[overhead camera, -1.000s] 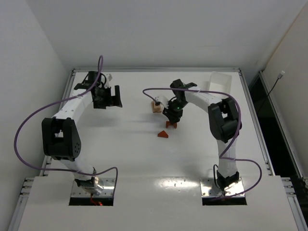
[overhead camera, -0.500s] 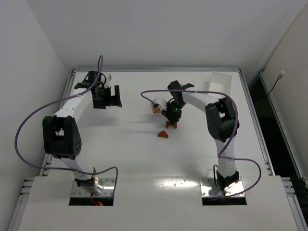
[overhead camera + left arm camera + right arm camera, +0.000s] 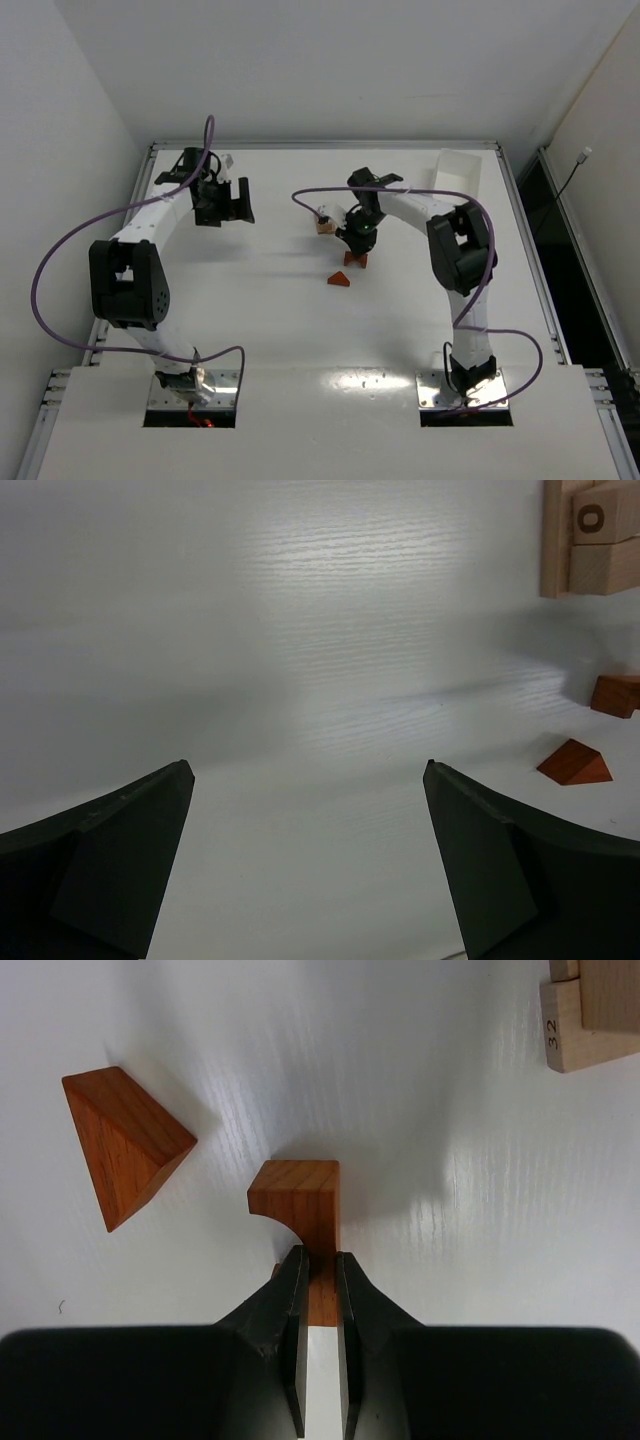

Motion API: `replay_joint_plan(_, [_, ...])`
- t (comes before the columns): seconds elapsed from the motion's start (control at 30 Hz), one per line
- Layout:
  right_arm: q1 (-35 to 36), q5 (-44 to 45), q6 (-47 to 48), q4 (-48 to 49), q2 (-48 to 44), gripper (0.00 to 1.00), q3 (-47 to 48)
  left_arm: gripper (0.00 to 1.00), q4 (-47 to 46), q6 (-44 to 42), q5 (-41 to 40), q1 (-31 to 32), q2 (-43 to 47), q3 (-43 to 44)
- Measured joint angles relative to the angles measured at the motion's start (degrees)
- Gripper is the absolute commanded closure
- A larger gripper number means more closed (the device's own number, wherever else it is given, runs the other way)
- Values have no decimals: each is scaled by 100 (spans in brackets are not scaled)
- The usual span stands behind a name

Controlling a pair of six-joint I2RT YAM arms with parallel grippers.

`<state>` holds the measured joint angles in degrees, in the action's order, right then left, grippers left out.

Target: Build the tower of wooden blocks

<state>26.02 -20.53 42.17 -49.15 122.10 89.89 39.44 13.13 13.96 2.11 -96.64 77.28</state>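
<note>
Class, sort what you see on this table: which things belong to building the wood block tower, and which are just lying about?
Belong to the job:
- tan block stack
- brown wedge
- notched brown block, pinched in the right arm's jaws

Just lying about:
- white tray, at the table's far right corner

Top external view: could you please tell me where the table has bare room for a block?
Free: the table between the left gripper and the tan blocks, and the near strip below the triangular wedge. Crowded: around the right gripper, shut on a notched reddish-brown block beside both.
</note>
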Motion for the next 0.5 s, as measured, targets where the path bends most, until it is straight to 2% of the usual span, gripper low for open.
replay_joint_plan(0.13, [0,28,-66,203,-326,100,-291,0,-9,0,120,0,2,-11])
replay_joint_plan(0.3, [0,83,-348,778,-1488,100,-758,0,-72,-2,623,-39,306,-385])
replay_joint_plan(0.4, [0,208,-544,1462,-2514,100,-1202,0,-131,-2,1464,-184,546,-590])
replay_joint_plan(0.5, [44,474,-629,2470,-3751,100,-2004,0,-363,129,2778,-415,584,-719])
